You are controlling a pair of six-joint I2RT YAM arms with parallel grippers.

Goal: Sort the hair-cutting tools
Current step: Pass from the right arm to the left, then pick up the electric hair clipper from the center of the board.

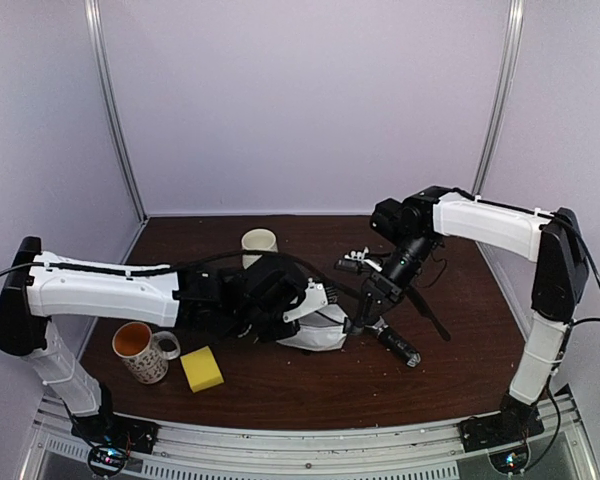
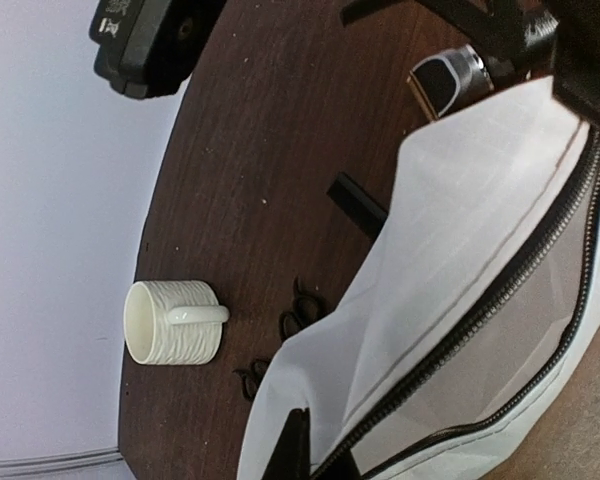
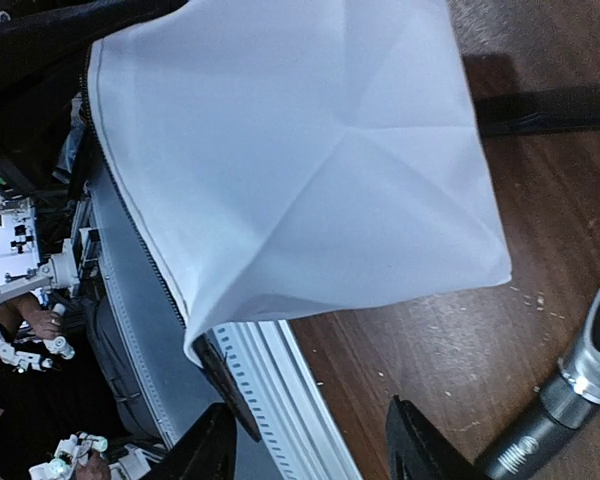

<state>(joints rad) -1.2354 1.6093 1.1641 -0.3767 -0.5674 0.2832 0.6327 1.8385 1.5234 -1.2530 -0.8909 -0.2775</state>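
Observation:
The white zip pouch is held up above the table, its zip gaping. My left gripper is shut on the pouch's edge beside the zip. Two scissors show only their black handles; the pouch covers the rest. A flat black comb lies beyond the pouch. The clipper lies on the wood to the pouch's right. My right gripper is open just off the pouch's corner. A dark zip tab hangs next to its left finger, with nothing between the fingers.
A cream ribbed mug stands at the back of the table. A patterned mug with an orange inside and a yellow sponge block sit at the front left. A black strip lies right of the pouch.

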